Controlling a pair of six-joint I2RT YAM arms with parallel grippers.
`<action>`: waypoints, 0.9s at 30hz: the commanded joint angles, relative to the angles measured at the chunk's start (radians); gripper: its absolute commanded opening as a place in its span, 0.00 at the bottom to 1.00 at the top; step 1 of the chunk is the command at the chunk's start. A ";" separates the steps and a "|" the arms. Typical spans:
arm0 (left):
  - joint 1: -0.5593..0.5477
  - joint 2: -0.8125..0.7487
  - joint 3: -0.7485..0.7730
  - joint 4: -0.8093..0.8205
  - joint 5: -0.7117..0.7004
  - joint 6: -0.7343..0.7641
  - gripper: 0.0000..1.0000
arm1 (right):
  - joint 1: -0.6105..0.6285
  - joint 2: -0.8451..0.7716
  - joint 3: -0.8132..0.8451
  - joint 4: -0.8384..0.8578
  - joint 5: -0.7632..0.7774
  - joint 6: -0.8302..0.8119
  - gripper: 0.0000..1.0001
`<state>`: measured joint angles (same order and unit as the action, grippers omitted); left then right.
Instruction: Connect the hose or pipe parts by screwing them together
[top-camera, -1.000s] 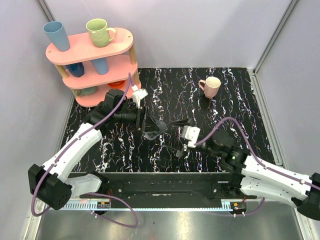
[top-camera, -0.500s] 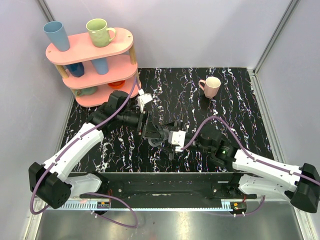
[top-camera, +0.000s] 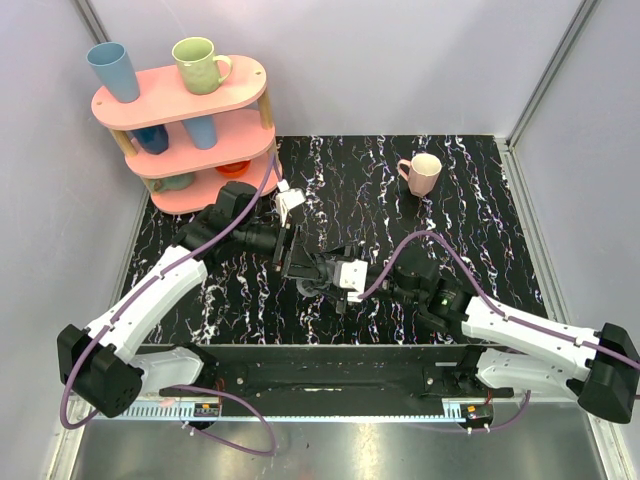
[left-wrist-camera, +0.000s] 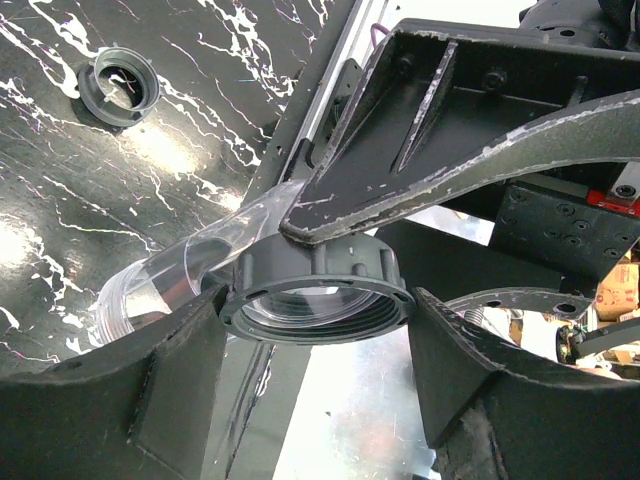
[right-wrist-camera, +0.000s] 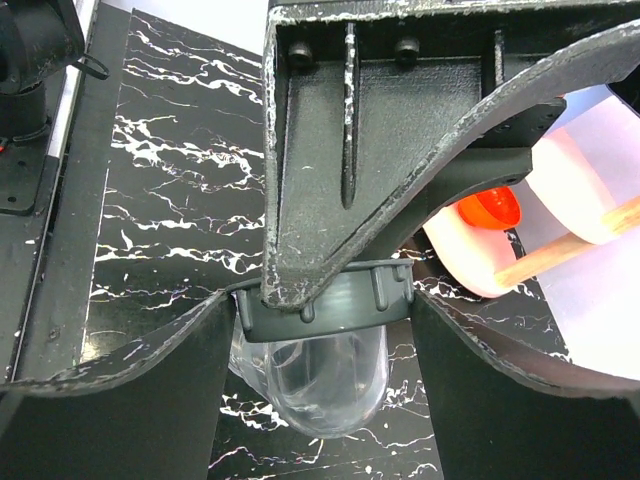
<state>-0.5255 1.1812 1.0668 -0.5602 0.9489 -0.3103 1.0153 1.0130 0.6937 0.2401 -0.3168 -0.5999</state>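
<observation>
Jaws of both arms crowd together over the worktop (top-camera: 480, 200), so from above the clear tube (left-wrist-camera: 170, 280) is hard to see. The left gripper (left-wrist-camera: 318, 305) has its jaws clamped on the dark ring (left-wrist-camera: 300, 272) at the tube's end. The right gripper (right-wrist-camera: 325, 300) hugs the same ring; I cannot tell if it squeezes. A pink mug (top-camera: 422, 172) stands well apart.

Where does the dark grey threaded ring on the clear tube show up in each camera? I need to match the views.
Top external: dark grey threaded plastic ring mid-table, between left claw and right claw.
Left wrist: ring lower centre, clear plastic tube running left.
Right wrist: ring centre, tube below it.
Shared landmark: black white-veined tabletop.
</observation>
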 joint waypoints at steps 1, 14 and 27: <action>-0.004 -0.006 0.036 0.039 0.050 0.013 0.00 | 0.000 0.016 0.052 0.010 -0.047 -0.017 0.79; -0.002 0.001 0.058 0.029 -0.001 -0.004 0.56 | 0.000 0.038 0.055 0.014 -0.056 -0.011 0.31; 0.121 -0.133 0.013 0.083 -0.252 -0.185 0.72 | -0.035 -0.116 -0.089 0.209 -0.007 0.112 0.23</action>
<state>-0.5014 1.1229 1.0798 -0.5354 0.9161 -0.3988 0.9951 0.9844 0.6422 0.3969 -0.3222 -0.5289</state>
